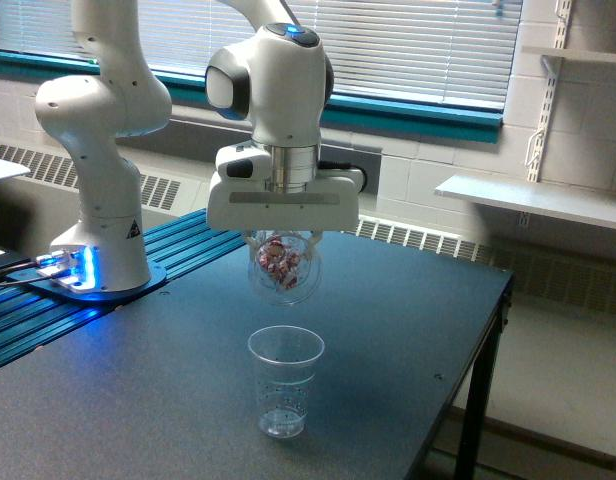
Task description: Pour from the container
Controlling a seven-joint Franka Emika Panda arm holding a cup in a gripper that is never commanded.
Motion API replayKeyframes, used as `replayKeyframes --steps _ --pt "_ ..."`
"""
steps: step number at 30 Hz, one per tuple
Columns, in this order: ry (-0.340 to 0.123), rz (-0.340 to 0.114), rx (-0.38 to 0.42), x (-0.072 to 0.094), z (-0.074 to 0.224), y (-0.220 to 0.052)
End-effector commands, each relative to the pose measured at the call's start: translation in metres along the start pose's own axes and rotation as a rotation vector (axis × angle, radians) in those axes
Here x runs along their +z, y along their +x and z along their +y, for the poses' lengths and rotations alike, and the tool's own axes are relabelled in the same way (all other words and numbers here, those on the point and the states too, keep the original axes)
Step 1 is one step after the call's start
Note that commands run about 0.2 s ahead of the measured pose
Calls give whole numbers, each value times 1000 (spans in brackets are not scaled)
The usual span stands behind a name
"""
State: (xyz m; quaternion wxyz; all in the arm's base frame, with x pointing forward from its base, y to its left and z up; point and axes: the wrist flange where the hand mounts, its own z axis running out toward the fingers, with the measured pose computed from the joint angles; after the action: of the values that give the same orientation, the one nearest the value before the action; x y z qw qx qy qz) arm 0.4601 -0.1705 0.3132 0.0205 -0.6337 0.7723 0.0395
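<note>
Nearest the camera, a clear tapered cup [285,381] with printed marks stands upright on the dark table [388,330], its mouth open upward and nothing visible inside it. Above it and apart from it, a little toward the exterior view's left of centre over the cup's rim, hangs the container [284,266], a clear rounded plastic cup with small reddish-brown and white pieces gathered inside. It is held in the air by the gripper [283,240], whose jaws are closed on the container's sides just under the broad white gripper body; the fingers themselves are mostly hidden behind the plastic. No pieces show falling between the two cups. Behind, toward the exterior view's left, the white arm's base [100,240] stands on a blue ribbed plate [178,245] at the table's far edge, with blue lights glowing at its foot. Farther back are a window with blinds [408,40], a teal sill beneath it, and a white shelf [533,198] on the wall at the exterior view's right.
</note>
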Motion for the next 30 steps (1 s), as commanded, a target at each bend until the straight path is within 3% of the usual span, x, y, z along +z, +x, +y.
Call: replayKeyframes --steps 1,20,30 --pt "-7 -27 -18 -4 0 5" --pt "-22 -86 42 -3 5 22" --pt "-18 -100 72 -11 2 31"
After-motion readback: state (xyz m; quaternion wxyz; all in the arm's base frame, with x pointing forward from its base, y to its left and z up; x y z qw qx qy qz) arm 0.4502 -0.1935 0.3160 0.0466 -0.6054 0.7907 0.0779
